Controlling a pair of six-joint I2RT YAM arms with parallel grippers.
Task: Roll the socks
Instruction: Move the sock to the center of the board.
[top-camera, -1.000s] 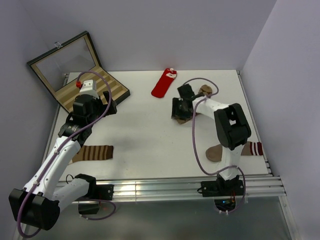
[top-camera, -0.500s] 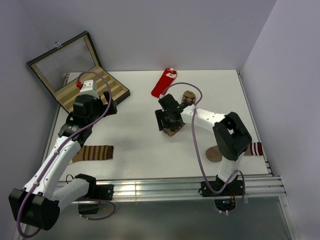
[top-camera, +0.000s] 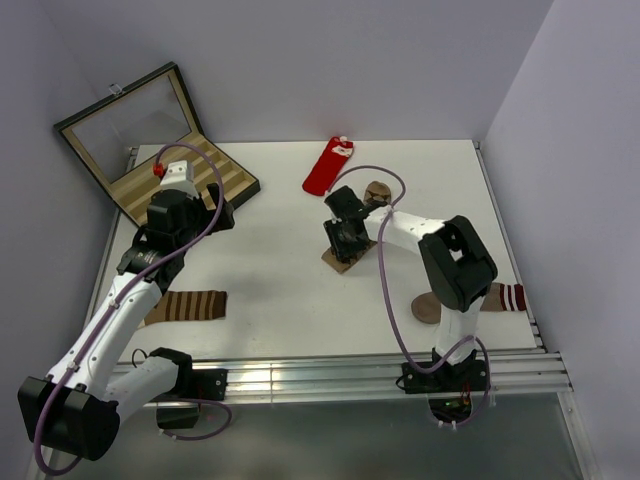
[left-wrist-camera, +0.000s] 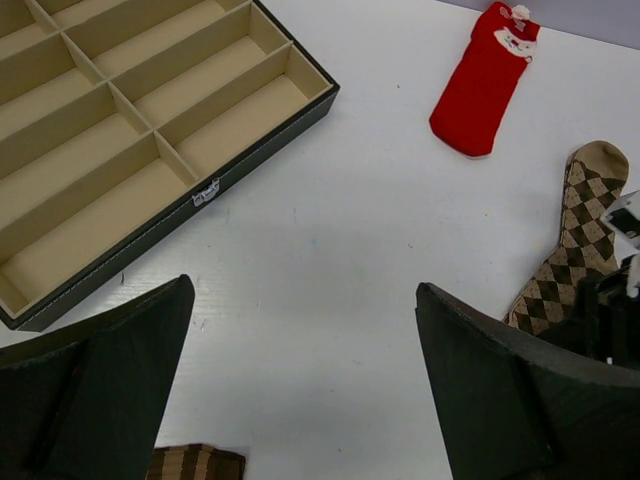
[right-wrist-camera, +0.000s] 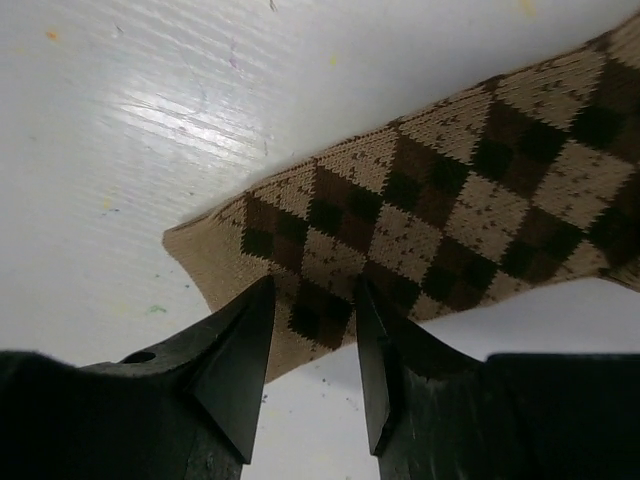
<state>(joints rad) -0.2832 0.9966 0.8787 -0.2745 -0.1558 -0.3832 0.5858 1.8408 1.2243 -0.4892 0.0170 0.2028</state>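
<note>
Tan-and-dark-brown argyle knit sock (top-camera: 341, 261) lies flat near the middle of the white tabletop (top-camera: 270, 270), stretched from its toe at the far end to its cuff at the near end. The right gripper (right-wrist-camera: 312, 292) sits right on that near end, its two black fingers (right-wrist-camera: 240, 350) a narrow gap apart with diamond-patterned fabric showing between them. Whether they have actually pinched the knit I cannot tell.

Just beyond, toward the back wall, lies the bright red short sock with a white cuff (top-camera: 328, 168), apart from the argyle one.

Over on the left side, the left gripper (left-wrist-camera: 305, 290) hangs above bare table with jaws spread wide, holding nothing. Beside it is a dark divided box with a cream lining (left-wrist-camera: 268, 148), lid up. A brown-and-cream striped sock (top-camera: 190, 305) lies at the near left, and a tan-brown sock (top-camera: 430, 305) with a red-and-white striped cuff at the near right.
</note>
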